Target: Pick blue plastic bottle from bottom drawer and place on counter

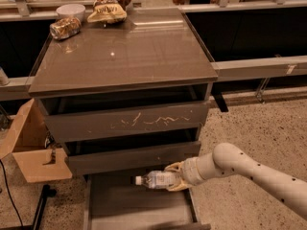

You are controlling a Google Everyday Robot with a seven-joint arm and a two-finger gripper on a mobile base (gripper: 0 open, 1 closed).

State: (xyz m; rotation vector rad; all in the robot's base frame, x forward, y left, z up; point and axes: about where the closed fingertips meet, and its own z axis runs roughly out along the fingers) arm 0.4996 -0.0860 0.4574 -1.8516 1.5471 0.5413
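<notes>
The blue plastic bottle [156, 179] is clear with a white cap and lies sideways, cap to the left, held in the air above the open bottom drawer [139, 206]. My gripper [173, 177] is shut on the bottle's right end, reaching in from the right on a white arm. The bottle hangs just below the front of the middle drawer. The counter [124, 49] is the glossy grey-brown top of the cabinet, well above the gripper.
A shiny can [65, 27], a white bowl [70, 10] and a snack bag [110, 6] sit at the counter's back left. The middle drawer front [129, 122] overhangs the bottle. A cardboard box [33, 145] stands left of the cabinet.
</notes>
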